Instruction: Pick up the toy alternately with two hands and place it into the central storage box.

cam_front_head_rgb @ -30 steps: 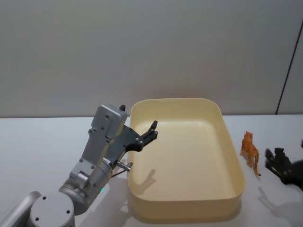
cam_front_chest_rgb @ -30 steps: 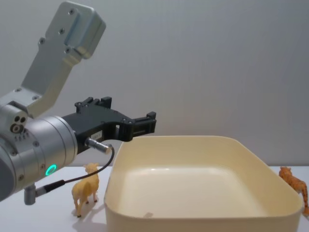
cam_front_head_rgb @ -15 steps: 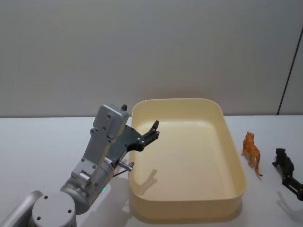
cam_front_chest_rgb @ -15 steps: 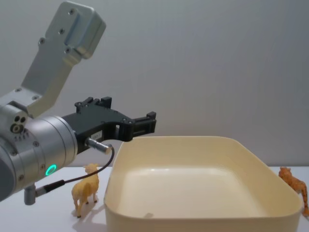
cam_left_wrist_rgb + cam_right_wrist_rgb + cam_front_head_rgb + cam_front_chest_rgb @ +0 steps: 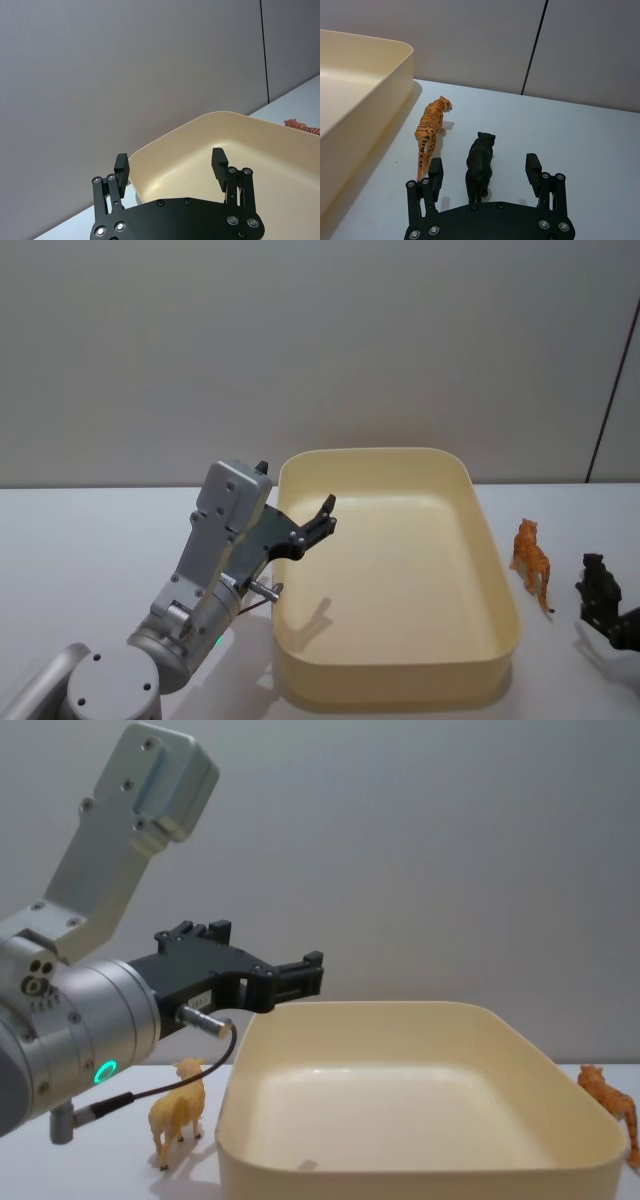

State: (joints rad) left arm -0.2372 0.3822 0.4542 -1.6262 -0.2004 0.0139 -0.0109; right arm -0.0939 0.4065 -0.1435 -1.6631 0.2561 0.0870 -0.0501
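Spread right claw (image 5: 484, 161) straddling black panther (image 5: 480, 150), tiger (image 5: 431, 131) tight beside one finger, box (image 5: 365, 105) wall just beyond

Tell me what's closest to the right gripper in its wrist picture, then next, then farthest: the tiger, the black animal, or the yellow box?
From the right gripper:
1. Black animal: between the gripper's open fingers.
2. Tiger: beside the black animal, on the box's side.
3. Yellow box: past the tiger.
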